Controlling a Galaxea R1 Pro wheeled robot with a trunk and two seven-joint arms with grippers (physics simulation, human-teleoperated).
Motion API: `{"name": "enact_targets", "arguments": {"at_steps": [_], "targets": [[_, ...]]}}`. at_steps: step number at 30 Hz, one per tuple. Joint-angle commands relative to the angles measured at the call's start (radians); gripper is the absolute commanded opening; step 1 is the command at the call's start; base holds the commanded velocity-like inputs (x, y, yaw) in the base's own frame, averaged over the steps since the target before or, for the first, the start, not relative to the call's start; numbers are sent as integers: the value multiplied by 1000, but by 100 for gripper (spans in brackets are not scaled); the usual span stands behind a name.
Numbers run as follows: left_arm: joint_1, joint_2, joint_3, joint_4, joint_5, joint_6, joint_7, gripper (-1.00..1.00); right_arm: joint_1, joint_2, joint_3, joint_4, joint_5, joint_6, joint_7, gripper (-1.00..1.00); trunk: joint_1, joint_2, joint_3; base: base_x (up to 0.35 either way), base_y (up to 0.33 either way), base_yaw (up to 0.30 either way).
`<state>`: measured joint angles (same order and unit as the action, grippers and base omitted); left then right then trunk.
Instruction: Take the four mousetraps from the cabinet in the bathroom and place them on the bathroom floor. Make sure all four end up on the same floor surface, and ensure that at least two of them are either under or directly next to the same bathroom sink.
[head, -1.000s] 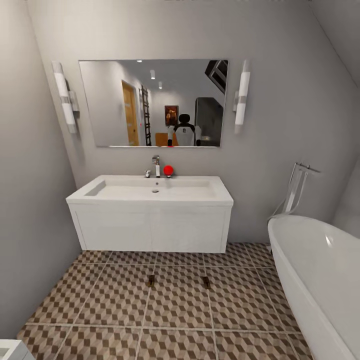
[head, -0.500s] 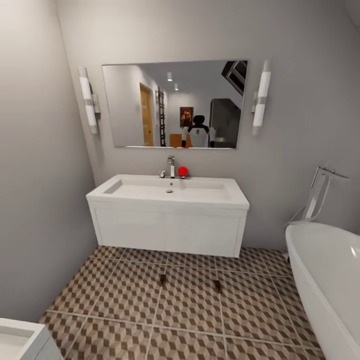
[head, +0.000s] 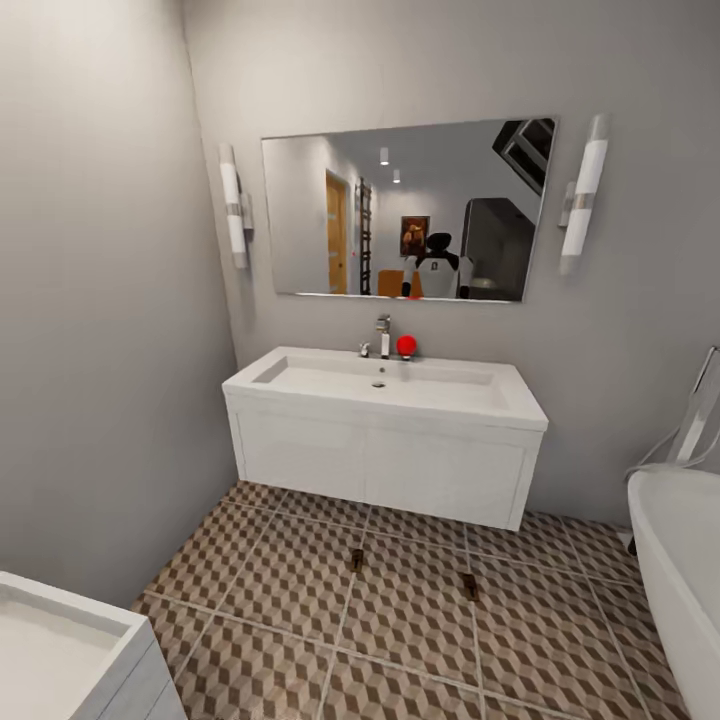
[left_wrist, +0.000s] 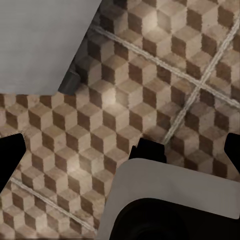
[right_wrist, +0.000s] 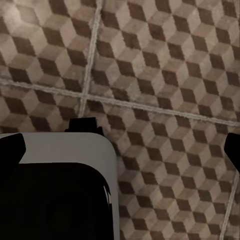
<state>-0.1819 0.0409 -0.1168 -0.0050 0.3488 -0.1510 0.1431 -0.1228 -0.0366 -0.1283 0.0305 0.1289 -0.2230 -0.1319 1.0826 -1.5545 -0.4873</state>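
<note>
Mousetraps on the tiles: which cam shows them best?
Head view. Two mousetraps lie on the bathroom floor just in front of the sink, small but clear. Both wrist views show patterned tile and grout with no trap in them.

Sink (head: 395, 385): white basin, chrome tap, white vanity.
Bathroom floor (head: 420, 620): brown, beige, cream cube pattern, pale grout.
Mousetraps (head: 357, 560): 2 dark brown boards.
Ball (head: 405, 345): red.
Walls (head: 100, 300): grey.

No text, label or number can be read anywhere.
</note>
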Motion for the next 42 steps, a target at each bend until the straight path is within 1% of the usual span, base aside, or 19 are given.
{"name": "enact_targets", "arguments": {"at_steps": [1, 18, 42], "targets": [[-1, 0, -9, 0, 7, -2, 3, 100, -1, 0, -8, 3, 11, -6, -3, 100, 0, -1, -1, 0, 0, 219], [-1, 3, -12, -9, 0, -5, 3, 100, -1, 1, -8, 3, 11, -6, -3, 100, 0, -1, 0, 0, 0, 96], [-1, 3, -13, -11, 0, -5, 3, 100, -1, 0, -8, 3, 11, -6, -3, 100, 0, -1, 0, 0, 0, 271]]}}
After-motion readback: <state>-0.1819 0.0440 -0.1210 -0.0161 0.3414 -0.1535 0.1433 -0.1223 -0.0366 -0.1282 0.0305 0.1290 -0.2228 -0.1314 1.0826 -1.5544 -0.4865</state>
